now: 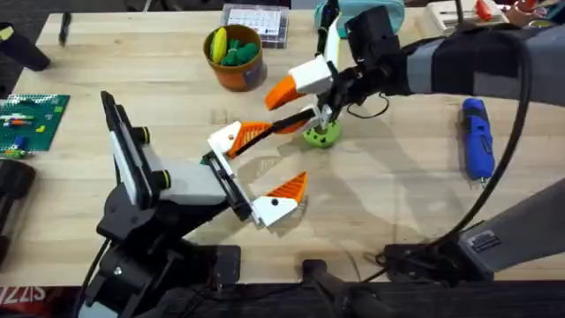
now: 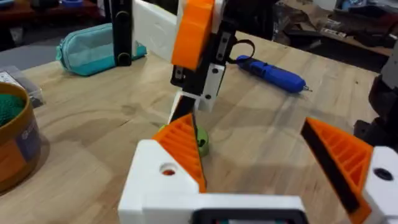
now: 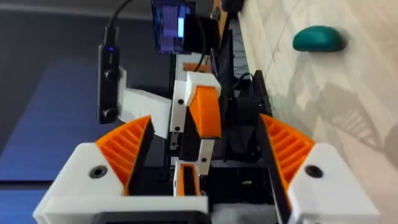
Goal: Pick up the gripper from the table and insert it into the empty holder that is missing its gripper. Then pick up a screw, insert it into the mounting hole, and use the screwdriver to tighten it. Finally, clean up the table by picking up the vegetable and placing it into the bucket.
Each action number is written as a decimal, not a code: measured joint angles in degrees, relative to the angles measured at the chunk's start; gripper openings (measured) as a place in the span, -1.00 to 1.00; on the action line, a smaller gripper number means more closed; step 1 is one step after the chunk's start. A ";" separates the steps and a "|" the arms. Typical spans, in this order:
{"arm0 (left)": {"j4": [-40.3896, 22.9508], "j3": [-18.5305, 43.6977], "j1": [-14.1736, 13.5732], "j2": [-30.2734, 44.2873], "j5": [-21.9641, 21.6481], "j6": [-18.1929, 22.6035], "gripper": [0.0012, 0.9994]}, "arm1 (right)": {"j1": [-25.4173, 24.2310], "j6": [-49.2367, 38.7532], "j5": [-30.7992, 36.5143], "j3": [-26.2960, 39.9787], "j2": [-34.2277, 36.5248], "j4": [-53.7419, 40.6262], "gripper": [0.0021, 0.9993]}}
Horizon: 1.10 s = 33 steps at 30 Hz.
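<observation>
The lime-green vegetable (image 1: 320, 135) lies on the wooden table near its middle, also seen as the vegetable (image 2: 201, 143) in the left wrist view. My right gripper (image 1: 281, 108) hangs open just over it, tilted on its side, with nothing between its orange pads (image 3: 124, 149). My left gripper (image 1: 258, 170) is open low over the table, just in front of the vegetable. The orange bucket (image 1: 237, 71) stands behind at the left with green and yellow toys inside. The blue screwdriver (image 1: 477, 137) lies at the right. The gripper and its holder are on my left arm; the loose screw is out of view.
A clear compartment box (image 1: 258, 25) sits behind the bucket. A teal pouch (image 2: 93, 46) lies at the back of the table. A green board (image 1: 31, 119) rests at the left edge. Bare wood lies between the vegetable and the screwdriver.
</observation>
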 joint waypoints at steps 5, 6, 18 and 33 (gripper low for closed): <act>0.02 0.00 0.00 0.00 0.00 0.00 0.97 | 2.22 -0.22 0.86 0.00 0.00 0.17 0.79; 0.00 0.00 0.00 0.00 0.00 0.00 0.97 | 2.57 -0.02 1.39 0.00 0.00 0.15 0.76; 0.00 0.00 0.00 0.00 -0.02 0.00 0.97 | 3.12 1.61 3.98 0.00 0.00 0.20 -0.01; -0.04 0.00 0.00 0.00 -0.20 -0.46 0.98 | 5.19 2.25 2.20 0.00 0.00 0.44 -0.82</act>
